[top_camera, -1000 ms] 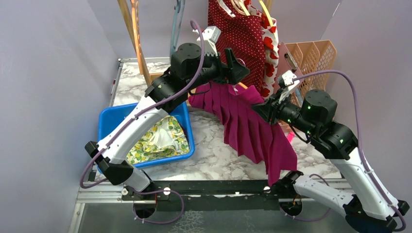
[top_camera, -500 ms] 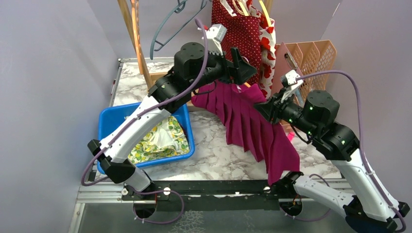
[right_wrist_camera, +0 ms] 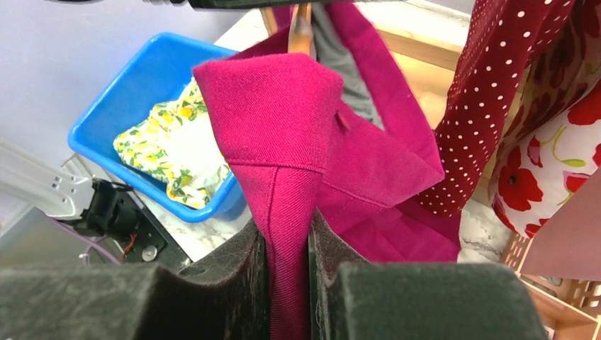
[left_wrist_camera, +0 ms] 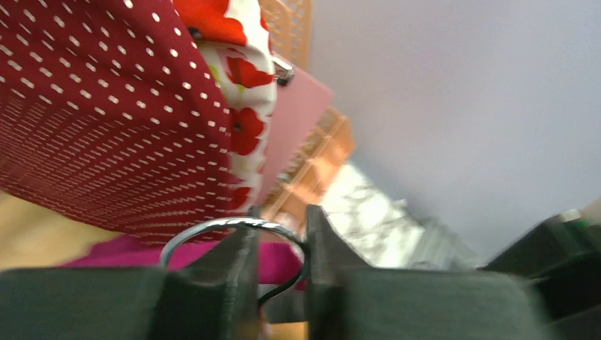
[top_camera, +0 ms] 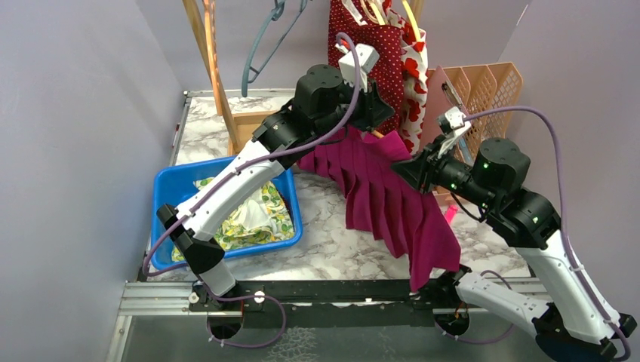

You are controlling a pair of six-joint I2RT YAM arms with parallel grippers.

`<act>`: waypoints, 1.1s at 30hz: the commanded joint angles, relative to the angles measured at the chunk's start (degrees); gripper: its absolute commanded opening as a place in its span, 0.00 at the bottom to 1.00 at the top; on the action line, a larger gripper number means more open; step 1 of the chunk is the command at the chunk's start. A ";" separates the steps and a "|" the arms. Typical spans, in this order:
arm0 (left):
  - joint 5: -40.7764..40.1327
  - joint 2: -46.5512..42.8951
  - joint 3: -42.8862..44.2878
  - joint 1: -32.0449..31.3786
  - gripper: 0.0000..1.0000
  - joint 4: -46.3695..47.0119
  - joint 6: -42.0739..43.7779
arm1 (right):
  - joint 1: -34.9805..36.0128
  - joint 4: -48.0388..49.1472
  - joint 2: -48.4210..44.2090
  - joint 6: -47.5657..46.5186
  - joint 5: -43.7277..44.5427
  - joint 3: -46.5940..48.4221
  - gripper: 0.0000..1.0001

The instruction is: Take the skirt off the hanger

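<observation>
The magenta skirt [top_camera: 392, 204] is found suspended above the marble table [top_camera: 332, 241]. It is draped from beneath the left gripper [top_camera: 375, 105] down past the right gripper [top_camera: 404, 167], just right of the blue bin [top_camera: 158, 204]. The right gripper is clamped on a folded edge of the skirt (seen plainly in its wrist view). The left gripper's fingers [left_wrist_camera: 234, 262] are drawn nearly together about the hanger hook [left_wrist_camera: 227, 224], whose wire passes between them. A dotted red garment [top_camera: 381, 60] is hung just behind.
</observation>
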 commanded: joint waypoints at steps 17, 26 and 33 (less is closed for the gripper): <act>23.14 -7.17 -10.28 6.65 0.00 23.40 -1.29 | 0.36 -15.29 4.47 8.24 4.98 26.03 0.87; 38.65 -6.45 -12.08 8.66 0.00 33.70 -1.82 | 0.36 -20.43 5.88 21.10 15.77 25.73 0.56; 33.79 -7.80 -12.26 8.54 0.00 34.57 3.48 | 0.36 -18.95 8.23 16.72 1.80 24.22 0.40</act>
